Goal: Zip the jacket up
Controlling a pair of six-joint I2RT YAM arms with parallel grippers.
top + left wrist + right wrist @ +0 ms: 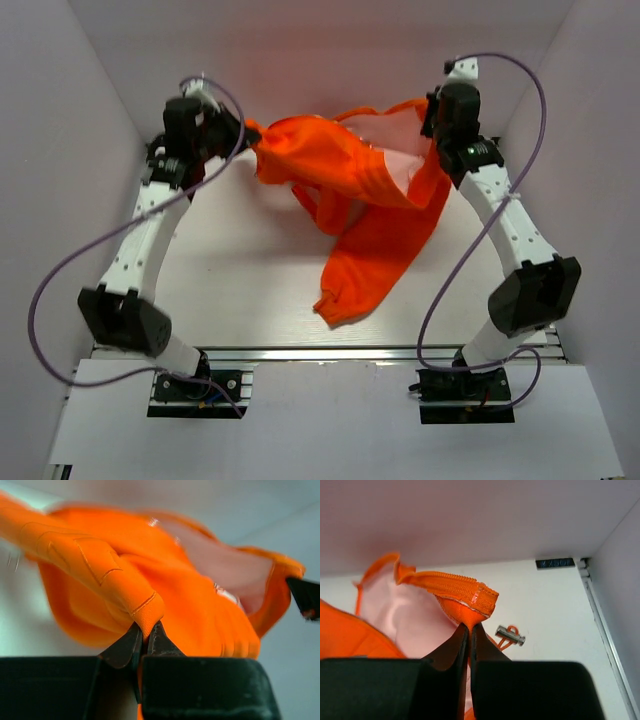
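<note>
The bright orange jacket (350, 190) hangs stretched between my two grippers above the white table, one part drooping to the table near the middle. My left gripper (245, 130) is shut on a folded orange edge of the jacket (145, 615) at the far left. My right gripper (432, 110) is shut on the jacket's corner by the zipper tape (455, 585) at the far right. The pale inner lining (410, 615) shows beside it. A small metal cord stopper (510, 635) dangles on an orange cord just right of the right fingers.
White walls enclose the table on the left, right and back. A dark label (555, 563) sits at the base of the back wall. The metal rail (320, 353) runs along the near edge by the arm bases.
</note>
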